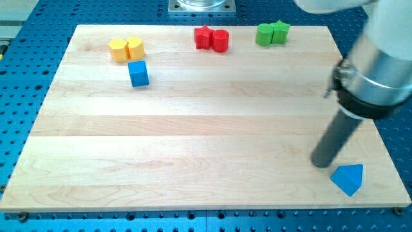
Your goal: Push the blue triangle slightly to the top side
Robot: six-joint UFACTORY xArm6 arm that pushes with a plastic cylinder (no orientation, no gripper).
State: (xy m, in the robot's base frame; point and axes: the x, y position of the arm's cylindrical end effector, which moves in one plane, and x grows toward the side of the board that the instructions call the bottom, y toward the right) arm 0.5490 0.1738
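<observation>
— Where was the blue triangular block (348,178)?
— Near the smooth pale wooden tabletop's (193,142) bottom-right corner; the dark rod's tip (320,164) rested just left of it. No gripper existed to clench.

arm: mine comes in from the view's top right, the grey wrist is large and partly cut by the frame | rod: dark and straight, it leans down toward the view's left | my tip (320,163): it rests on the surface near the view's bottom right | gripper: none
</observation>
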